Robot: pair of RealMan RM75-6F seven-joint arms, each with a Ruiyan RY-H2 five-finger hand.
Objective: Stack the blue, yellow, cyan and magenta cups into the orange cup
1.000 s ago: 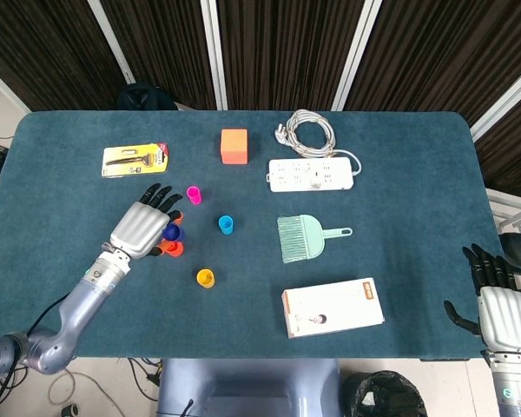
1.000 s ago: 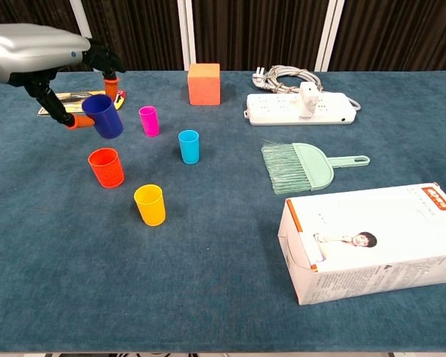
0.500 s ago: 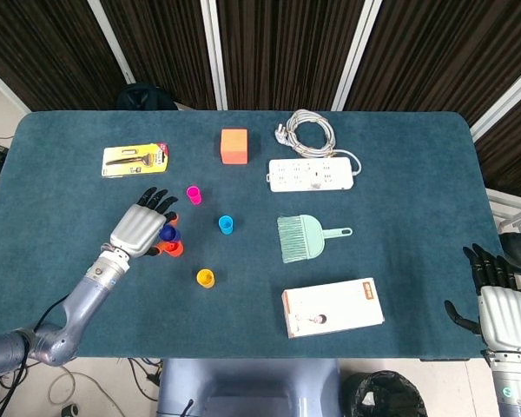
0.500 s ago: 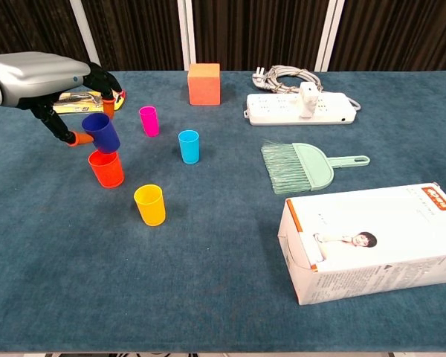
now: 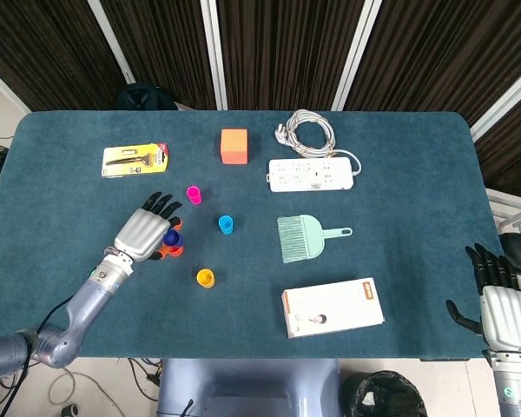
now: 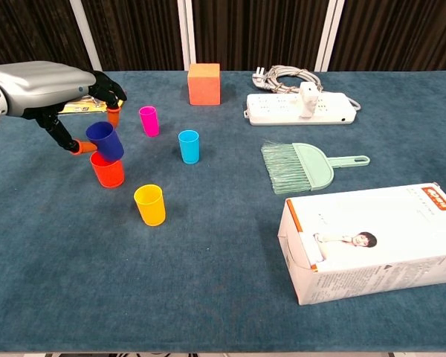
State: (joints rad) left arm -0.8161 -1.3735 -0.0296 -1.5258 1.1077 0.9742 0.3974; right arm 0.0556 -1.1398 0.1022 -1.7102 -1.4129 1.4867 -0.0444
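Note:
My left hand [image 6: 44,80] [image 5: 141,233] holds the blue cup [image 6: 105,141] [image 5: 171,238], tilted, its base sunk partly into the mouth of the orange cup [image 6: 107,170] [image 5: 174,251]. The yellow cup [image 6: 150,204] [image 5: 206,278] stands in front of them. Further back, the magenta cup [image 6: 148,120] [image 5: 194,194] and the cyan cup [image 6: 189,146] [image 5: 226,225] stand upright. My right hand [image 5: 502,304] hangs off the table's near right corner, fingers spread, holding nothing.
An orange block [image 6: 204,83], a white power strip [image 6: 299,108] with a coiled cable [image 6: 285,74], a green dustpan brush [image 6: 306,164] and a white carton [image 6: 372,242] lie to the right. A yellow tool pack [image 5: 135,160] lies at the back left.
My left hand has lowered the blue cup from above the table down onto the orange cup, where its base now enters the mouth. The right hand has stayed put.

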